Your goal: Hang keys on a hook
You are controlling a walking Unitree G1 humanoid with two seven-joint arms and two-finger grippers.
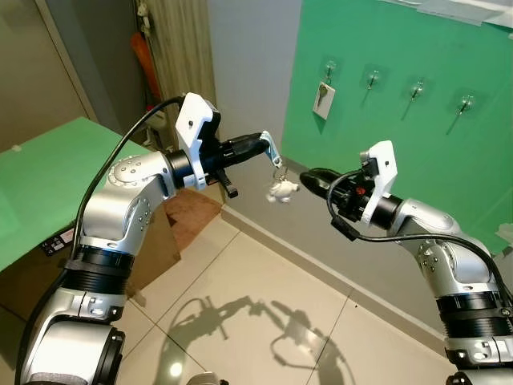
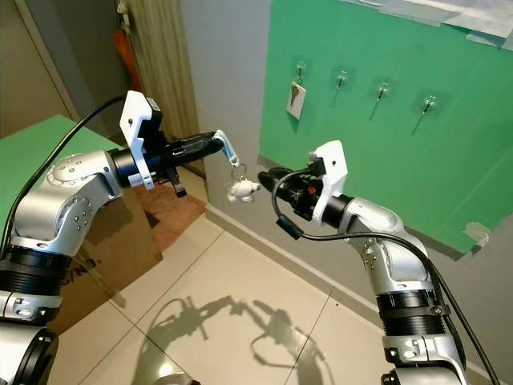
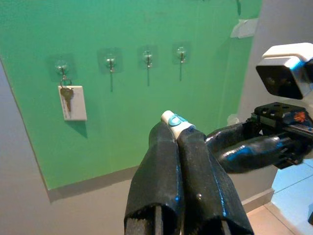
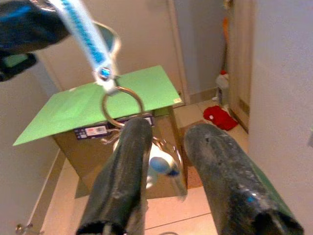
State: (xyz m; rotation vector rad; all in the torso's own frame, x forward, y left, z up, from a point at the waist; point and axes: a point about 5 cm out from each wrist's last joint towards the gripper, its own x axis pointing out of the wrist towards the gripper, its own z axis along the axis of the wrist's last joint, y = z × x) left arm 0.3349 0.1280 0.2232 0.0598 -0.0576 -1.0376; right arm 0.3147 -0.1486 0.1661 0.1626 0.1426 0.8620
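Note:
My left gripper point(image 1: 270, 145) is shut on a blue-and-white strap point(image 4: 87, 28), held out toward the wall. From the strap hang a metal key ring point(image 4: 122, 105) and a small white charm point(image 1: 282, 190). My right gripper point(image 1: 309, 180) is open, its tips just to the right of the charm; in the right wrist view the ring and charm point(image 4: 159, 164) sit by one finger point(image 4: 128, 161). A green board point(image 1: 401, 152) on the wall carries several hooks point(image 3: 110, 62). The leftmost hook point(image 1: 329, 68) holds a key with a white tag point(image 3: 72, 103).
To the left stands a cardboard box with a green top point(image 1: 48, 176). A grey skirting point(image 1: 321, 257) runs along the wall above the glossy tiled floor point(image 1: 240, 321). A wooden panel and a red object point(image 1: 143, 56) are in the back corner.

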